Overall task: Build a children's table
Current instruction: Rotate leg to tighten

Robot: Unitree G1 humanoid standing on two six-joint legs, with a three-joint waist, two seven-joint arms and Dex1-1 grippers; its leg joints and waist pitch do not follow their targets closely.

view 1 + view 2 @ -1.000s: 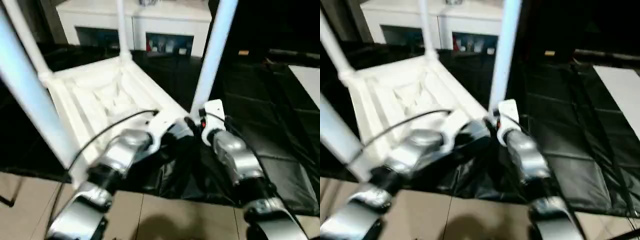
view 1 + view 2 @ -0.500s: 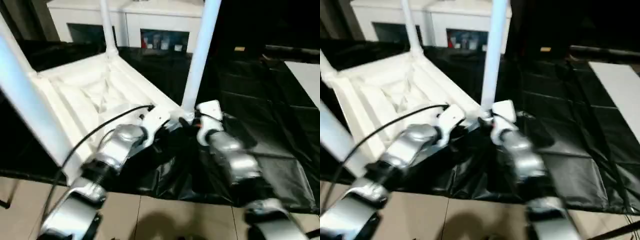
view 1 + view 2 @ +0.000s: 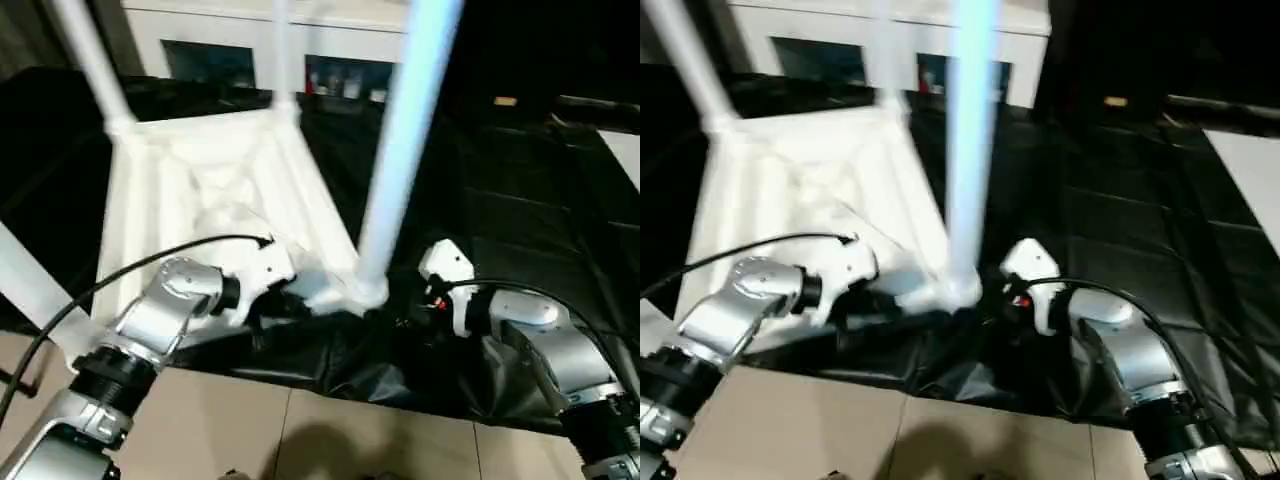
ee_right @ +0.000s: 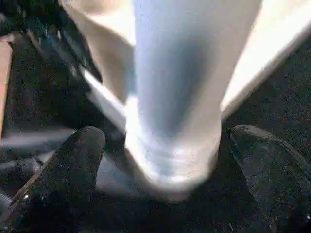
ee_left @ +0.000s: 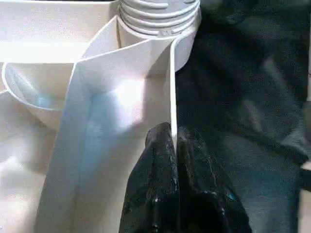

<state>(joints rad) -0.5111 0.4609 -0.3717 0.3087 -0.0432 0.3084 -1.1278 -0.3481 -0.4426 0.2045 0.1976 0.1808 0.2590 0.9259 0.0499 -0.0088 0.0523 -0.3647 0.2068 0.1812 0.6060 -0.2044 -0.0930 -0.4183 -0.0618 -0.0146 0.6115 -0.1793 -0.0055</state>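
Top: white plastic table top (image 3: 215, 190), lying upside down, ribbed underside facing up.
Legs: long white tube legs standing upright from round corner sockets; nearest leg (image 3: 400, 150) seated at the near corner socket (image 3: 362, 290).

No text, label, brand, number or sign can be read in these pictures. The small coloured items behind the glass doors of the white cabinet (image 3: 330, 75) are too blurred to show any writing.
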